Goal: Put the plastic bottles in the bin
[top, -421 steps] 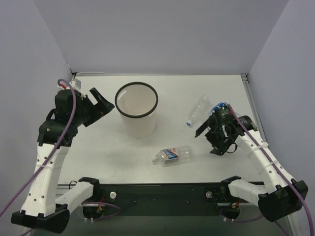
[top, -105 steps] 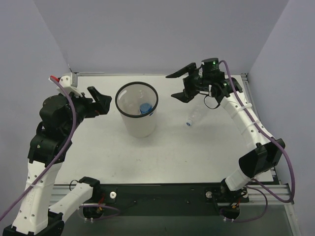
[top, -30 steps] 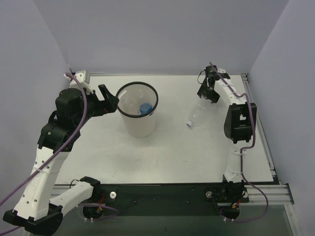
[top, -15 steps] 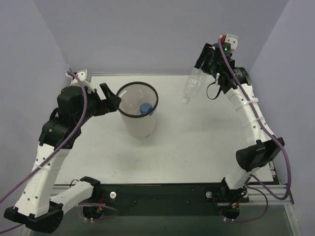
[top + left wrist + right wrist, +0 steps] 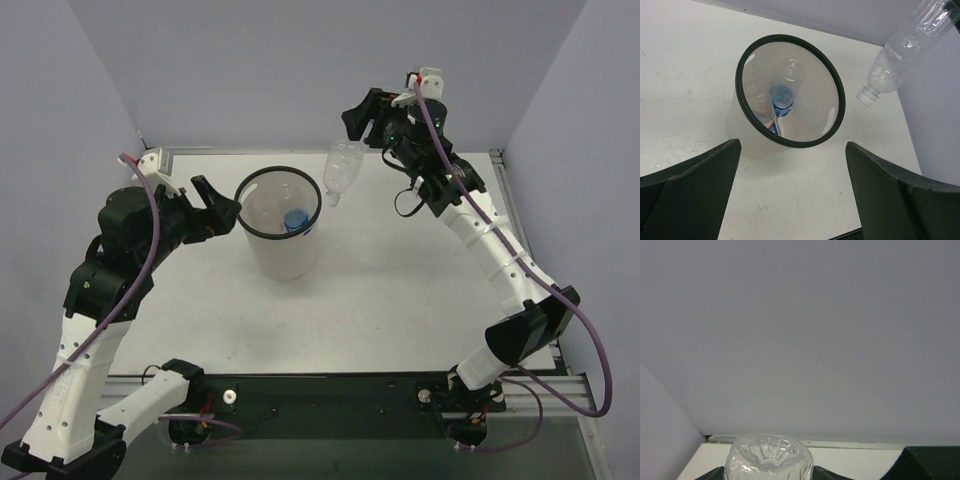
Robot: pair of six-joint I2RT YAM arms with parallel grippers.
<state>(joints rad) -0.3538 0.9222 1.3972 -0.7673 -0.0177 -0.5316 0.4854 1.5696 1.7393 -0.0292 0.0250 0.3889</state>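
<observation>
The bin [image 5: 251, 229] stands left of centre, white with a black rim. Two of the plastic bottles lie inside it: a blue-wrapped one [image 5: 782, 97] and one with a blue-and-red label [image 5: 774, 127]. My right gripper [image 5: 358, 134] is shut on the base of the plain clear bottle [image 5: 341, 168], which hangs cap down in the air. Its white cap [image 5: 865, 97] sits just outside the bin's right rim [image 5: 839, 98]. The bottle's ribbed base [image 5: 770, 456] fills the bottom of the right wrist view. My left gripper [image 5: 218, 208] hovers open at the bin's left side, holding nothing.
Grey walls close the white table [image 5: 400, 290] at the back and both sides. A metal rail [image 5: 510, 210] runs along the right edge. The black base bar [image 5: 330, 400] lies at the near edge.
My right gripper has carried the clear bottle leftward from the back right to just beside the bin's rim. The left arm has shifted slightly and stays open.
</observation>
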